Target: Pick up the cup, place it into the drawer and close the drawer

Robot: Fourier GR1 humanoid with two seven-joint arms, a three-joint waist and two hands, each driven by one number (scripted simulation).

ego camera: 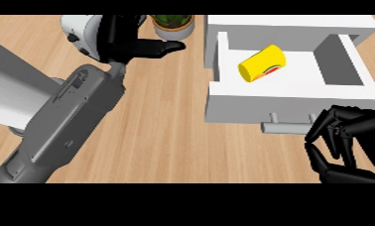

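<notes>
Wooden counter [161, 121] is showing the left hand [135, 46] at far left, fingers extended and holding nothing, near a potted plant [173, 24]. Further right, the yellow cup [263, 64] is lying on its side inside the open white drawer [278, 102]. Just beyond the handle [289, 127], the right hand [341, 143] is hovering with fingers curled, holding nothing.

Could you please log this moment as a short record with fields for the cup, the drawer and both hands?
cup: yellow, lying on its side inside the drawer
drawer: white, pulled open, handle toward the robot
right hand: fingers curled, holding nothing, just off the handle
left hand: open, near the potted plant
step left: close the drawer
</notes>
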